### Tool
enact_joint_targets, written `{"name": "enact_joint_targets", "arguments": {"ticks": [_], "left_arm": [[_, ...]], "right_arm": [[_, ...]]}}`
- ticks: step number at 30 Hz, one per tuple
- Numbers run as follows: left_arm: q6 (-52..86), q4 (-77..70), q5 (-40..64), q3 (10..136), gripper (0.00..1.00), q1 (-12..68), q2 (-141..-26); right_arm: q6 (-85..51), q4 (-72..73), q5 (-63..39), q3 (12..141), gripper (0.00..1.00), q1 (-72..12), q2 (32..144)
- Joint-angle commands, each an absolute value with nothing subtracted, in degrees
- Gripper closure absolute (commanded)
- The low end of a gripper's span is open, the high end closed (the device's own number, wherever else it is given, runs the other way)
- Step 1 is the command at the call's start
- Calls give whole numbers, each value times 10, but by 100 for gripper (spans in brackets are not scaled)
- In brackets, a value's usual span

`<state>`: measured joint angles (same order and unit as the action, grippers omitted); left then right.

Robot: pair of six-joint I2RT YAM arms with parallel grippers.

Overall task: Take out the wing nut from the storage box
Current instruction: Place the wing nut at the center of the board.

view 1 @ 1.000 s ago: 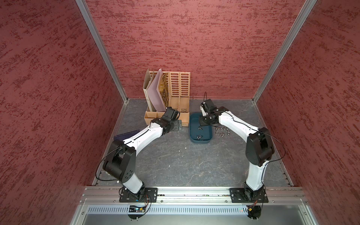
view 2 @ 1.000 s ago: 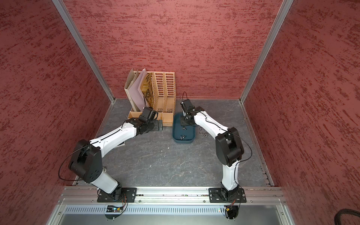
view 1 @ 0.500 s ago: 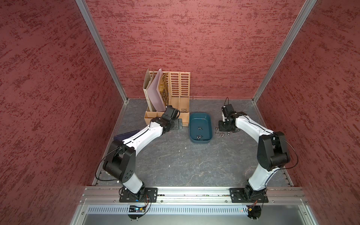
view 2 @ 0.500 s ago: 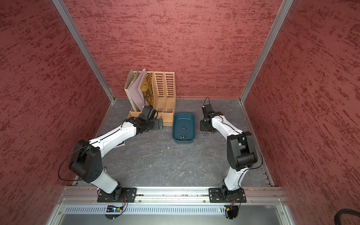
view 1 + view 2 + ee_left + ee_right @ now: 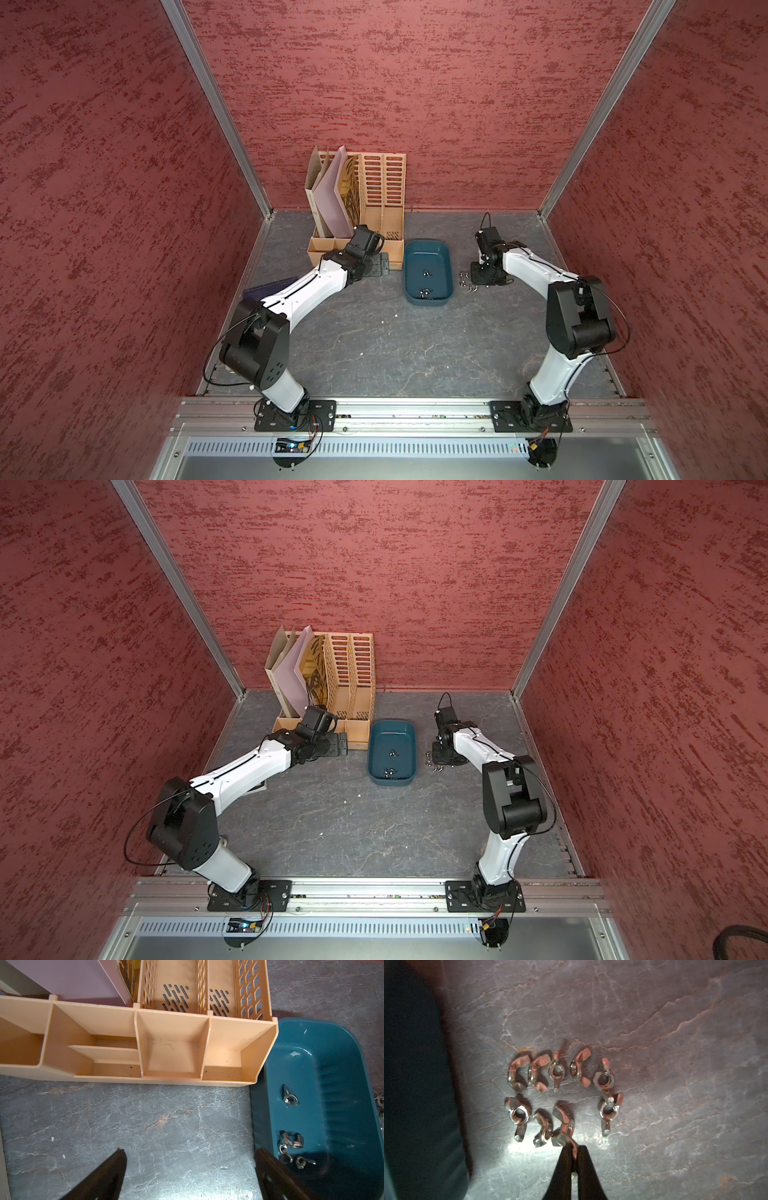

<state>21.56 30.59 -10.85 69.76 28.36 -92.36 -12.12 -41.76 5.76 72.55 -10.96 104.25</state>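
Top view: right pincer low over the table, storage box just beside it. Left pincer across the box, file organiser just behind.

Right wrist view: jaws closed on one wing of a wing nut. Laid-out nuts in two rows just ahead of the tips. Risk: thin edge grip; possible twist on release, knocking neighbours.

Left wrist view: jaws spread wide, empty. Remaining nuts inside the box, beside one finger. Box wall obstructs a low approach.
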Motion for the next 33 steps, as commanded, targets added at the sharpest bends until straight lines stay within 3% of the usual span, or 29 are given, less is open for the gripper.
{"name": "enact_joint_targets", "arguments": {"ticks": [1,27,33], "left_arm": [[210,311,-115,706,0,286,-926],[213,308,-117,695,0,285,-921],[213,308,-116,693,0,284,-920]], "right_arm": [[-114,-408,83,720,94,-102,1055],[-116,-390,84,721,91,-95,1100],[-120,-390,86,719,78,-96,1101]]}}
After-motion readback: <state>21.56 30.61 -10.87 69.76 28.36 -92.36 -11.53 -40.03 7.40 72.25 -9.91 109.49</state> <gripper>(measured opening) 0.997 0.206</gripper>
